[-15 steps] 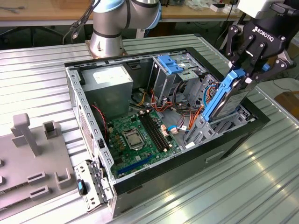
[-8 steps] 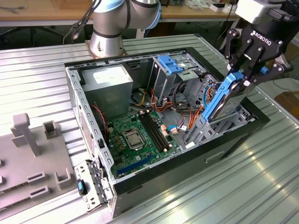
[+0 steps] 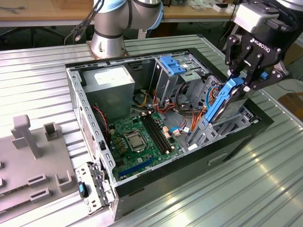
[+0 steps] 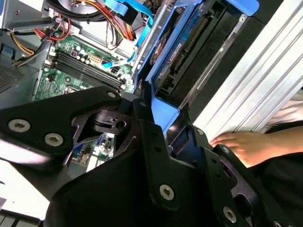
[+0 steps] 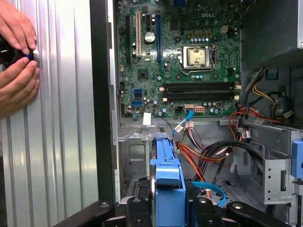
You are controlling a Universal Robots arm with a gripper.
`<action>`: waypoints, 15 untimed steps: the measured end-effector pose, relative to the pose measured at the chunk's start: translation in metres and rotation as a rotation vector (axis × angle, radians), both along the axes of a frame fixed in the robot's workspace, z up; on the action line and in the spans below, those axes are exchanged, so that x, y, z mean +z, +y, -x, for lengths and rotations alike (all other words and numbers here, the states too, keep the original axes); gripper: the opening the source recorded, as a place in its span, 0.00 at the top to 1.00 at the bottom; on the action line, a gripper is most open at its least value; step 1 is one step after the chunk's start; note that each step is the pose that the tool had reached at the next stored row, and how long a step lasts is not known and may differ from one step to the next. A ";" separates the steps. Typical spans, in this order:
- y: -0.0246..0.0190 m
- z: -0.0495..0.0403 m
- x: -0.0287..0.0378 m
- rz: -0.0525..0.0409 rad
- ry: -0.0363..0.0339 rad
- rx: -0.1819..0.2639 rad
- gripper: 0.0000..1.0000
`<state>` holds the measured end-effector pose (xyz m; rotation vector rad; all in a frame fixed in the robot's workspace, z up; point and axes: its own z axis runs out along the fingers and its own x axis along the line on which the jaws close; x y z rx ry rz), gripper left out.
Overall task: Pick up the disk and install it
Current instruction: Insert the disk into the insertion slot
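Item: disk [image 3: 221, 105], ext. view right-centre. Gripper [image 3: 239, 81] jaws clamped on blue upper end. Long axis steep, tilted; lower end meets drive cage [image 3: 201, 137] just below-left.

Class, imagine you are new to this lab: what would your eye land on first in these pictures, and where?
The black claw, at the exterior view's right, grips the blue-railed disk tilted over the open computer case. Inside lies the green motherboard. In the second wrist view a person's hand rests on the ribbed metal table.
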<state>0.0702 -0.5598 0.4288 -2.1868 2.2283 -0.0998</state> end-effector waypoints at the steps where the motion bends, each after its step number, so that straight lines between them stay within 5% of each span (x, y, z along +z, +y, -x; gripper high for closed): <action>1: 0.0000 -0.0001 -0.0021 -0.0001 0.0000 0.000 0.63; 15: -0.0013 -0.0009 -0.0228 0.0000 0.0000 0.001 0.63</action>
